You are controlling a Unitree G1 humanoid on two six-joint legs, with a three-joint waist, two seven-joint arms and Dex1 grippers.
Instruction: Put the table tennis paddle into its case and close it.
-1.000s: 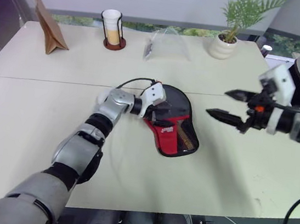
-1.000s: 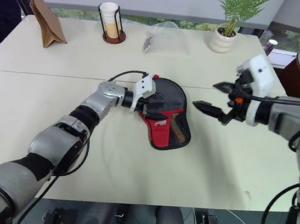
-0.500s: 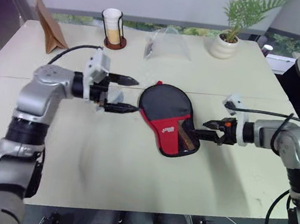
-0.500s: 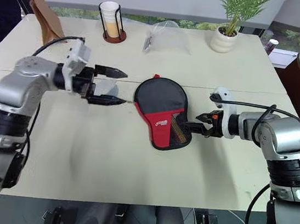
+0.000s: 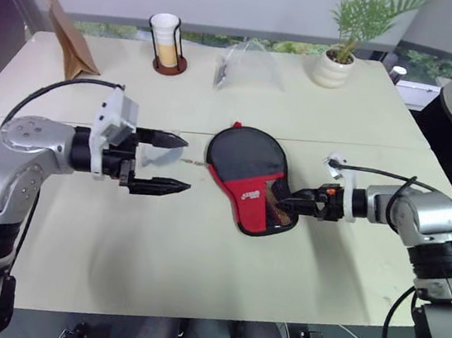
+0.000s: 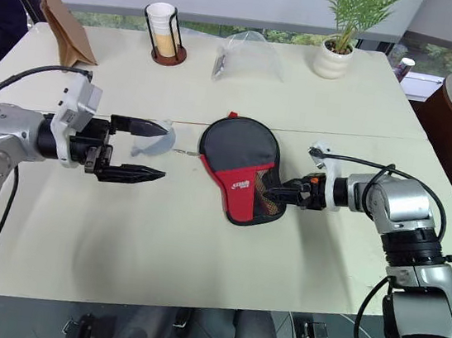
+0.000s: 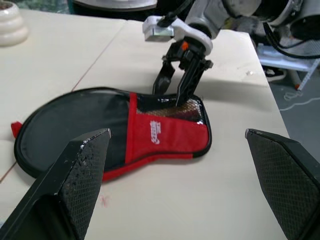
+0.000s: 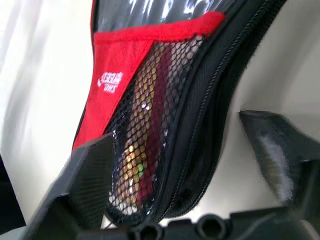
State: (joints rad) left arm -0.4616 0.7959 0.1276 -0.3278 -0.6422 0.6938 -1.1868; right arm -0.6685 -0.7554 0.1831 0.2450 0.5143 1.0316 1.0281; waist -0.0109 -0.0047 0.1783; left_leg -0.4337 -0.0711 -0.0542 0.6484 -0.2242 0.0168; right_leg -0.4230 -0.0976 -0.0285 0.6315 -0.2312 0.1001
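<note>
The table tennis paddle [image 8: 142, 150] lies inside the case [image 5: 250, 172] (handle behind mesh); zipping remains. Right gripper [image 5: 288, 202] brackets its edge, gripping nothing; left gripper [image 5: 177, 163] gapes empty.

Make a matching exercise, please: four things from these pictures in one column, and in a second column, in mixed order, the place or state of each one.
Things
1. case
2. left gripper
3. right gripper
4. plant pot

Places or states
a. at the mesh corner of the case
b. far side of the table, on the robot's right
c. lies flat in the middle of the table
d. open wide, above the table, apart from the case

Pairs: 1-c, 2-d, 3-a, 4-b
</note>
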